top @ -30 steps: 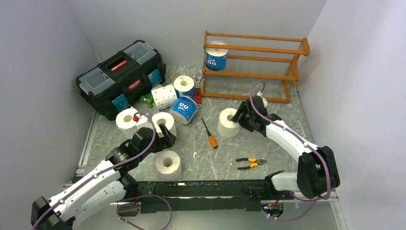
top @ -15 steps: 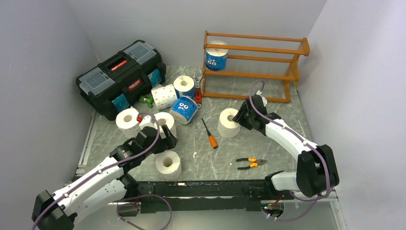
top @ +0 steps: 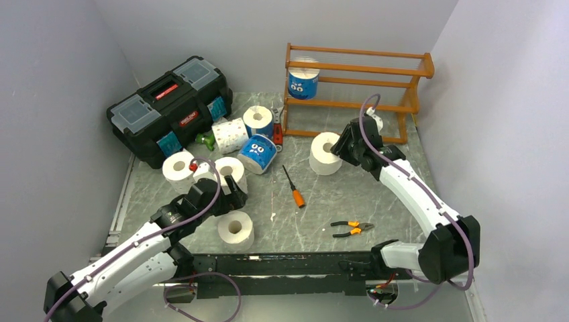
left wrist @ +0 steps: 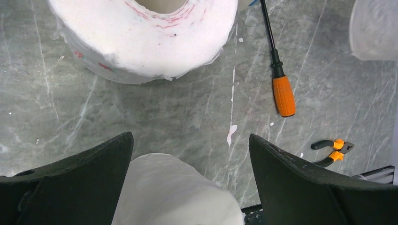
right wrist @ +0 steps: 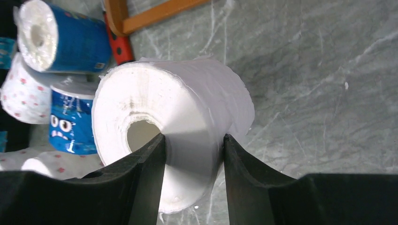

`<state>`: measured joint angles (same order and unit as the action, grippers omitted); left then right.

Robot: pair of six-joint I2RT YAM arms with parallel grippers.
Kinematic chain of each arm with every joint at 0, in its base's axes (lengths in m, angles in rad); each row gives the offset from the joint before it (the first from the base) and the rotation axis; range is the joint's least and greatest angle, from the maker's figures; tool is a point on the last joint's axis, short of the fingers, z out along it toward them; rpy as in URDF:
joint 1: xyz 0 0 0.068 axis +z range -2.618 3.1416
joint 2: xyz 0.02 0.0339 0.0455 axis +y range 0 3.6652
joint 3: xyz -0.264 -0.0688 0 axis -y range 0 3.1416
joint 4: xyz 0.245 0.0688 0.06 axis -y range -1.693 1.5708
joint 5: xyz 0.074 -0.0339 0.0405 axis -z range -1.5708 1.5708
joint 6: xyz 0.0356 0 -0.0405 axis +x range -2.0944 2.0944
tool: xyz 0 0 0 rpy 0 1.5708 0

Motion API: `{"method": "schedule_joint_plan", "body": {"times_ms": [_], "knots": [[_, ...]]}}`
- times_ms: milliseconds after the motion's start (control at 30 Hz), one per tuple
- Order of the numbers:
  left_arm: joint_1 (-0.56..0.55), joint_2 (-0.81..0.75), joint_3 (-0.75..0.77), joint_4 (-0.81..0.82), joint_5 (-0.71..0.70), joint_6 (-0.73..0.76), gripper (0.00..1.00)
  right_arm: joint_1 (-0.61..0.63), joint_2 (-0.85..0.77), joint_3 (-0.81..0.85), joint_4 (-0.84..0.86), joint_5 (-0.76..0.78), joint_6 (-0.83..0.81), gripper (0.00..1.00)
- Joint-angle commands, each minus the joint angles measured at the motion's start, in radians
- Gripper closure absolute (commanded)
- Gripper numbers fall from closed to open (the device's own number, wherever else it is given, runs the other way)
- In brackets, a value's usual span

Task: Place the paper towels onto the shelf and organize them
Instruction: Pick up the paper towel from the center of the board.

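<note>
Your left gripper [left wrist: 190,139] hangs fully open and empty above a short white paper roll [left wrist: 173,187] at the near edge. Farther right, your right gripper [right wrist: 193,139] pinches the wall of a second white roll [right wrist: 187,89], just in front of the orange-brown slatted wooden shelf [top: 349,105].

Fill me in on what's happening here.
The right gripper is clamped on a white roll, one finger in its core, just in front of the shelf. One blue roll already sits on the shelf. The left gripper hangs open between two white rolls; more rolls lie by the toolbox.
</note>
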<state>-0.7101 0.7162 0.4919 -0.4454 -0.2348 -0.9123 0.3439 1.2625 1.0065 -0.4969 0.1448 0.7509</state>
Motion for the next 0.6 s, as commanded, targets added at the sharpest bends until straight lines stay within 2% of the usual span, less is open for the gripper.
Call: {"method": "schedule_joint_plan", "body": {"times_ms": [0, 200, 567], "knots": [[0.001, -0.015, 0.014, -0.018, -0.014, -0.009, 0.01, 0.001, -0.042, 0.073, 0.004, -0.002, 0.013, 0.71], [0.000, -0.017, 0.028, -0.040, -0.010, -0.001, 0.01, 0.001, -0.051, 0.127, 0.028, -0.011, 0.051, 0.75], [0.001, -0.034, 0.076, -0.109, -0.035, 0.008, 0.01, -0.016, 0.031, 0.429, 0.018, 0.015, 0.072, 0.77]]}}
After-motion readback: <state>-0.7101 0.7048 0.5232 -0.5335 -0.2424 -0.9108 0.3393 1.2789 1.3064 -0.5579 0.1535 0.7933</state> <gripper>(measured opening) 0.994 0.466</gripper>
